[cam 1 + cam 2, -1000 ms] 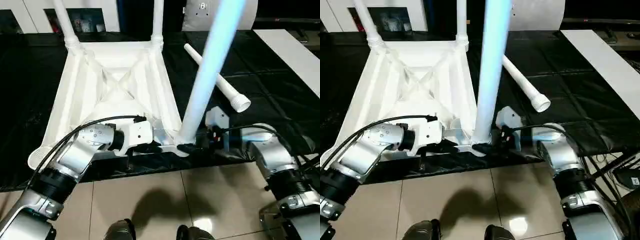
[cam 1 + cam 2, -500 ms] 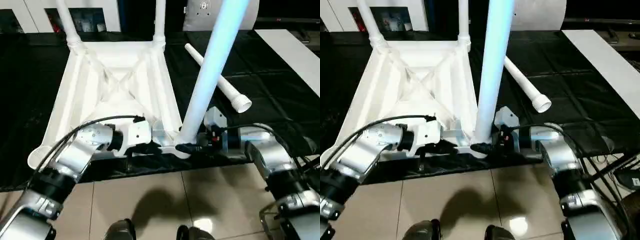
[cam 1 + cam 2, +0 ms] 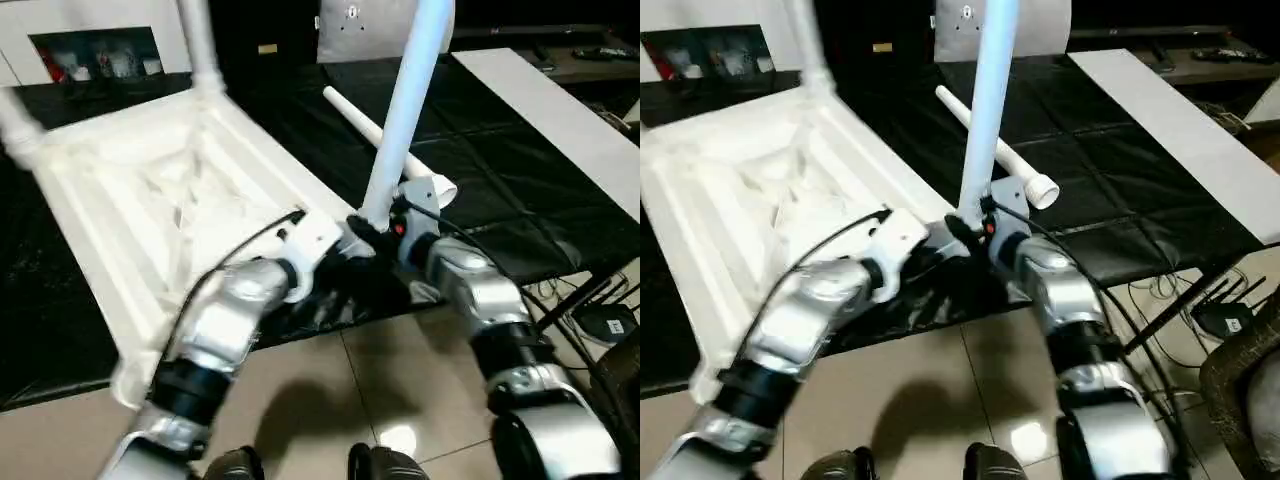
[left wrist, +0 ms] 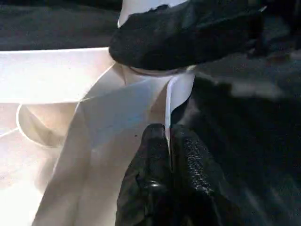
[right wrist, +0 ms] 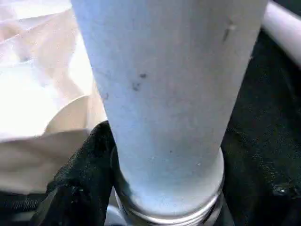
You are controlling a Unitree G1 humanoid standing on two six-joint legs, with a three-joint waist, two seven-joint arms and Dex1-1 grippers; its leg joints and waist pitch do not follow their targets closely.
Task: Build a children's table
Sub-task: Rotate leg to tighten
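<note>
Leg (image 3: pixel 405 110), upright in right pincer (image 3: pixel 372 232), no legible writing

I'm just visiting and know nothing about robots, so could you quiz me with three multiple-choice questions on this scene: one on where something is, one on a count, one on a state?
1. Where does the loose leg lie?
A. on the black-covered work table beside the tabletop
B. on the tiled floor
C. inside the cabinet

2. How many legs stand up from the tabletop?
A. one
B. three
C. four

3. What is the left pincer doing?
A. hanging wide open
B. shut on a thin edge of the tabletop
C. holding the loose leg

Answers:
1 A: the head views show it flat on the black cover.
2 B: two at the far corners, and the near leg with the right pincer at its base.
3 B: the left wrist view shows its fingers pressed on the white wall.
</note>
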